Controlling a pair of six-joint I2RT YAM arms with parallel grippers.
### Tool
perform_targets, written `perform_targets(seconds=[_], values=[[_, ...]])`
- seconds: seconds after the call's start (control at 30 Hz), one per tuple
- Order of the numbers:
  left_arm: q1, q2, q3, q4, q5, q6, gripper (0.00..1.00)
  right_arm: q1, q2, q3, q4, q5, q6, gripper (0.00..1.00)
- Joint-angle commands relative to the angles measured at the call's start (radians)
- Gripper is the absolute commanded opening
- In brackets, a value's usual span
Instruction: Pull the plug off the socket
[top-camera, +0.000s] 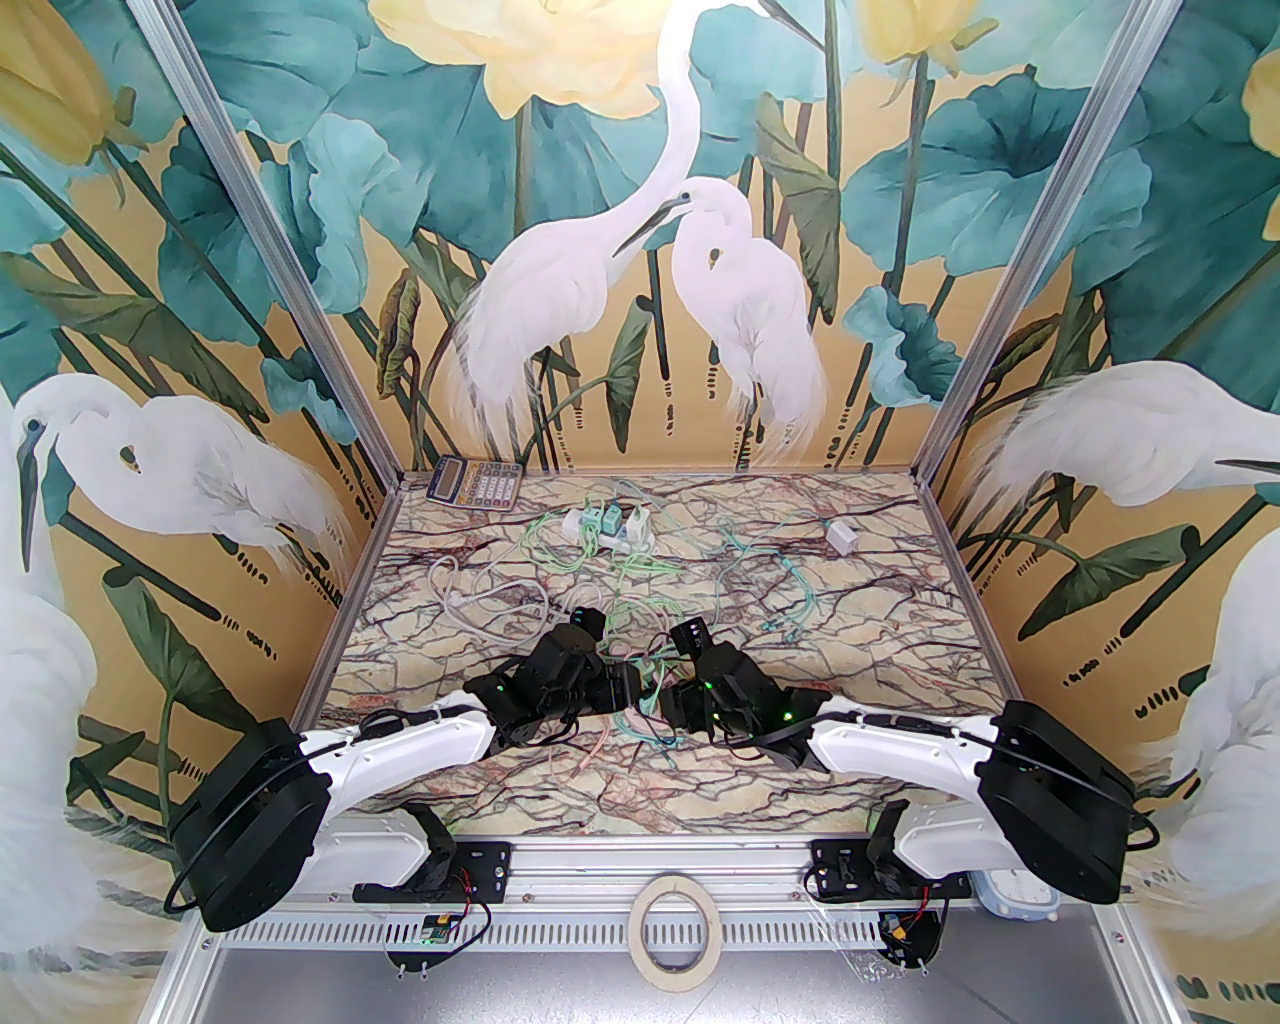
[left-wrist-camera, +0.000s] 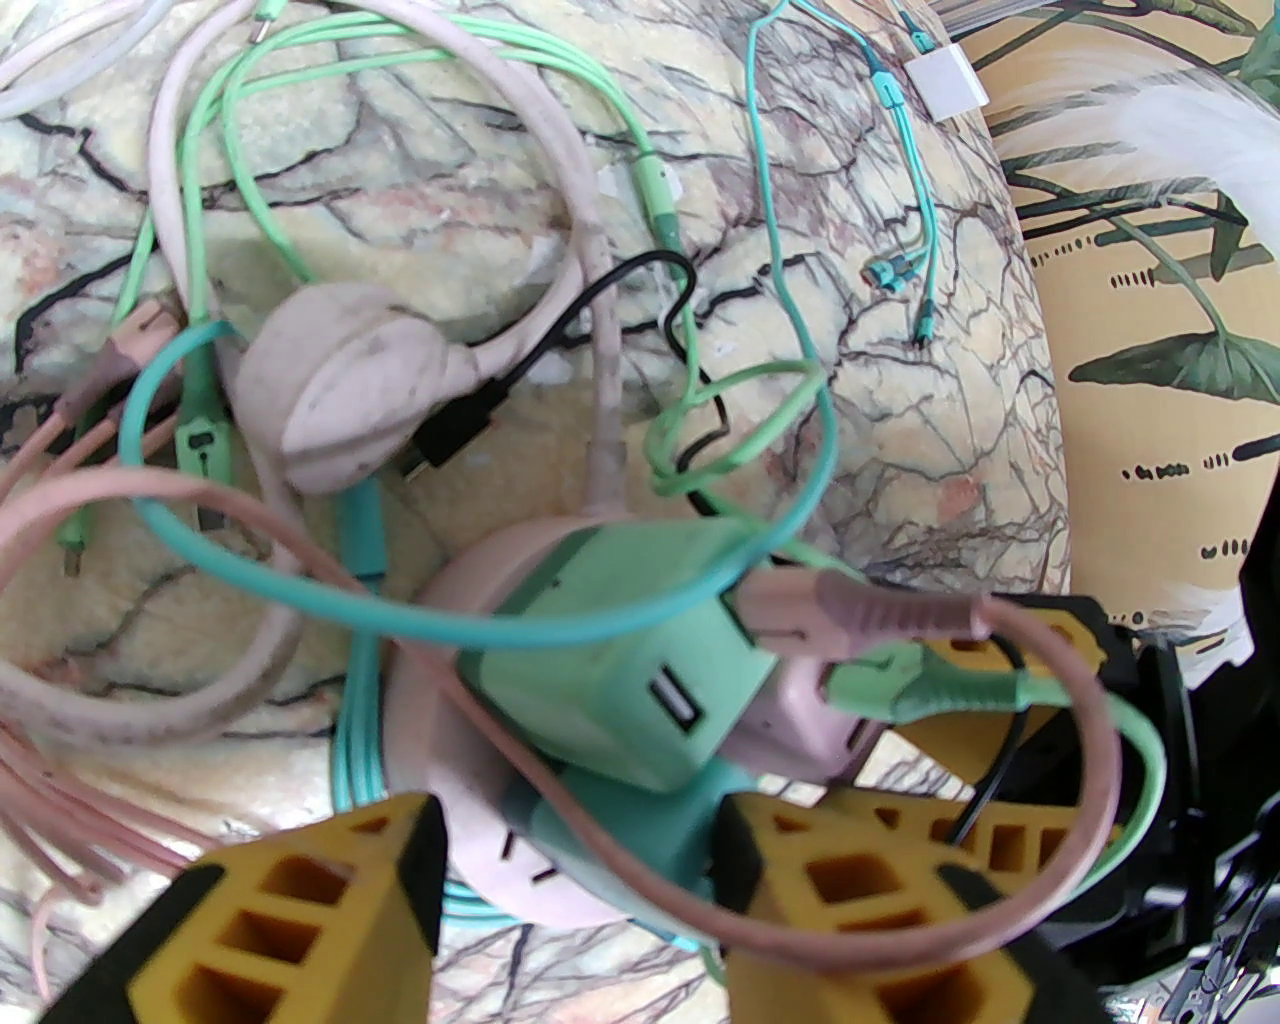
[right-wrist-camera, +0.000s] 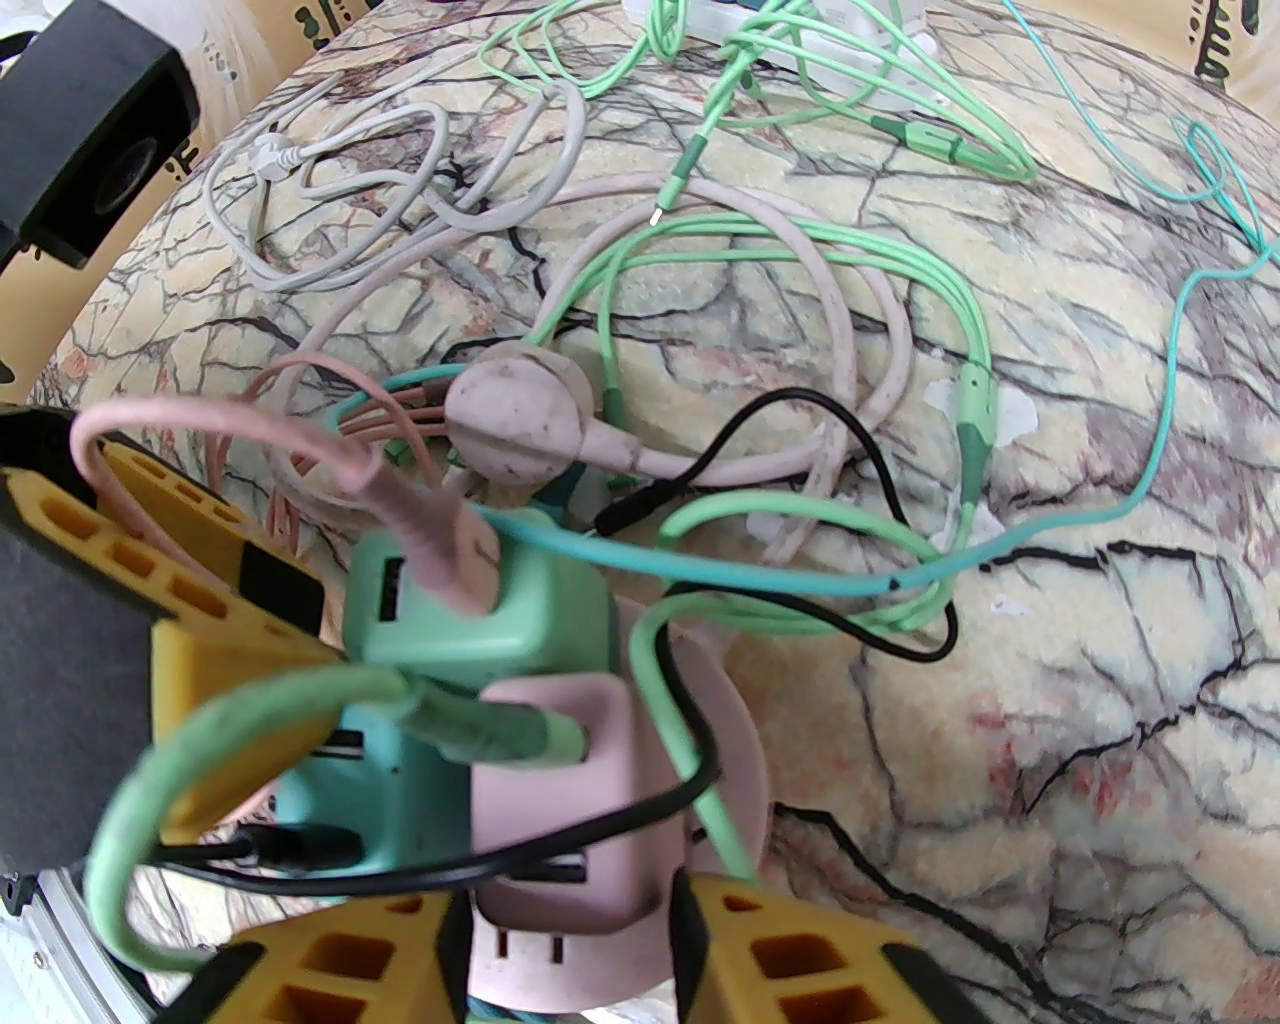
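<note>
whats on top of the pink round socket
Three plugs cluster on the pink round socket: a green charger, a teal charger and a pink charger, with cables draped across them. Their prongs and the slots beneath are covered.

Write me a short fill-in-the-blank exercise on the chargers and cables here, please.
1. The green charger has a ____ cable plugged in.
2. The pink charger holds a ____ cable.
3. The black cable runs into the ____ charger.
4. The calculator lies at the far ____ corner of the table.

Missing words: pink; green; teal; left.
</note>
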Motion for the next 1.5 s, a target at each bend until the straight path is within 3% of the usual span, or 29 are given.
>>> perform_targets(seconds=[0.0,0.2,0.47,0.57,0.73,0.93,1.03,1.23,1.47], values=[[0.007,0.027,-0.006,-0.075,-0.021,0.011,0.49,-0.004,0.009,0.035,0.031,-0.038,-0.032,0.46],[0.007,0.026,-0.011,-0.078,-0.018,0.023,0.42,-0.008,0.048,0.068,0.021,-0.019,-0.049,0.46],[0.007,-0.007,-0.041,-0.105,-0.036,0.037,0.42,-0.011,0.111,0.105,-0.035,0.035,-0.073,0.44],[0.007,-0.008,-0.049,-0.093,-0.032,0.037,0.41,-0.007,0.150,0.126,-0.056,0.041,-0.081,0.49],[0.007,0.018,-0.049,-0.068,-0.008,0.035,0.40,0.004,0.194,0.148,-0.054,0.064,-0.093,0.49],[0.007,0.045,-0.049,-0.050,0.002,0.031,0.41,0.034,0.211,0.180,-0.059,0.102,-0.127,0.38],[0.006,0.052,-0.053,-0.041,0.003,0.022,0.40,0.057,0.222,0.198,-0.079,0.132,-0.140,0.21],[0.006,0.068,-0.064,-0.014,0.011,0.008,0.40,0.134,0.235,0.241,-0.125,0.246,-0.175,0.20],[0.001,0.113,-0.047,-0.034,-0.005,0.005,0.38,0.139,0.206,0.217,-0.098,0.282,-0.184,0.19]])
